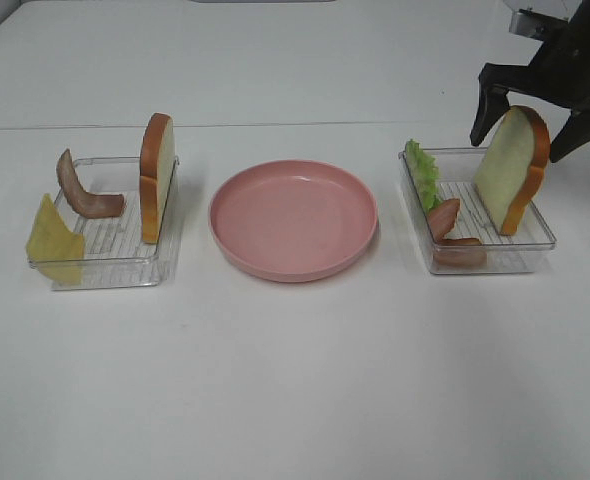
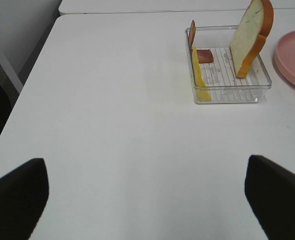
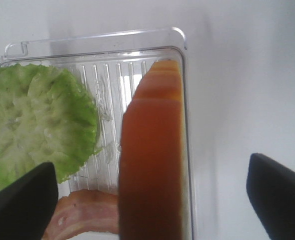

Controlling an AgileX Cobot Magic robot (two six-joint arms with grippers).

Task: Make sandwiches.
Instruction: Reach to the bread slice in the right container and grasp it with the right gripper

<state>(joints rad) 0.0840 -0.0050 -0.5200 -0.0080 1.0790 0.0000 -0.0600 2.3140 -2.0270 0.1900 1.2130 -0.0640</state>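
A bread slice [image 1: 510,165] stands on edge in the right clear tray [image 1: 495,262], beside a lettuce leaf [image 1: 423,172] and bacon strips [image 1: 453,235]. My right gripper [image 1: 522,142] is open just above this slice, one finger on each side of its top. The right wrist view looks down on the crust [image 3: 150,165], the lettuce [image 3: 37,130] and the bacon [image 3: 82,215] between the open fingers. The left tray [image 1: 105,275] holds another upright bread slice [image 1: 157,175], a bacon strip [image 1: 83,192] and a cheese slice [image 1: 53,240]. My left gripper [image 2: 147,200] is open and empty, well short of that tray [image 2: 232,97].
A pink round plate [image 1: 293,218] sits between the two trays with nothing on it. Everything rests on a white table. The table's left edge shows in the left wrist view, with the floor beyond it.
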